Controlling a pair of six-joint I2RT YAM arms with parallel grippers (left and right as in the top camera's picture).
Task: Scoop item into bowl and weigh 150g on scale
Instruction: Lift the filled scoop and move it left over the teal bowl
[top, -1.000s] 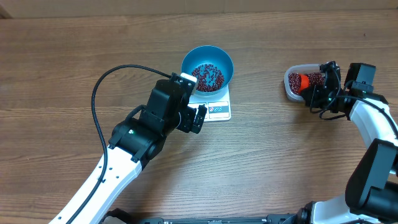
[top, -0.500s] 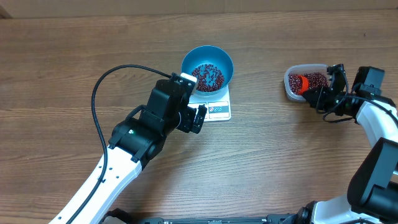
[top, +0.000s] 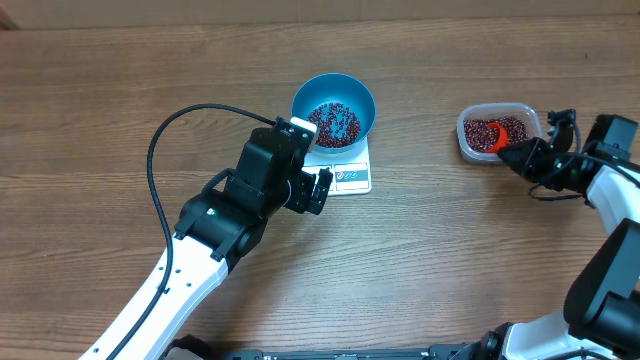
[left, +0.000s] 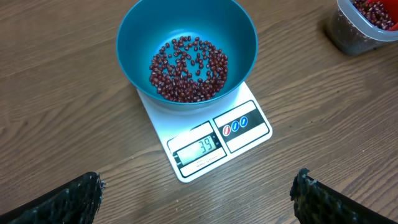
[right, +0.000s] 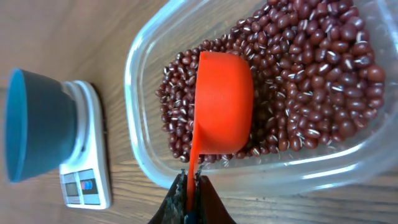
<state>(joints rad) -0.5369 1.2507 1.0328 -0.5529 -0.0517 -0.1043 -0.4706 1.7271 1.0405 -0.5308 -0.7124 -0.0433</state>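
Observation:
The blue bowl (top: 305, 98) (left: 143, 31) stands on the white scale (top: 352, 180) (left: 245, 121), whose display reads 39. A layer of dark red beans (top: 334, 122) (left: 188, 68) covers the bowl's bottom. My left gripper (top: 318, 190) (left: 198, 183) hovers open just in front of the scale, holding nothing. Far right, more beans (top: 483, 130) (right: 311, 74) fill a clear tub (top: 463, 135) (right: 140, 68). My right gripper (top: 528, 157) (right: 190, 186) is shut on the handle of the orange scoop (top: 505, 145) (right: 224, 102). The scoop's cup lies on the tub's beans, rounded back towards the wrist camera.
Bare wooden tabletop lies between the scale and the tub. The left arm's black cable (top: 160, 135) loops over the table to the left of the bowl. The right arm's white links (top: 610, 185) reach in from the right edge.
My right gripper has drawn back to the right and slightly nearer, pulling the scoop from the tub's left part to the middle of its near side. The left arm, bowl and scale have not moved.

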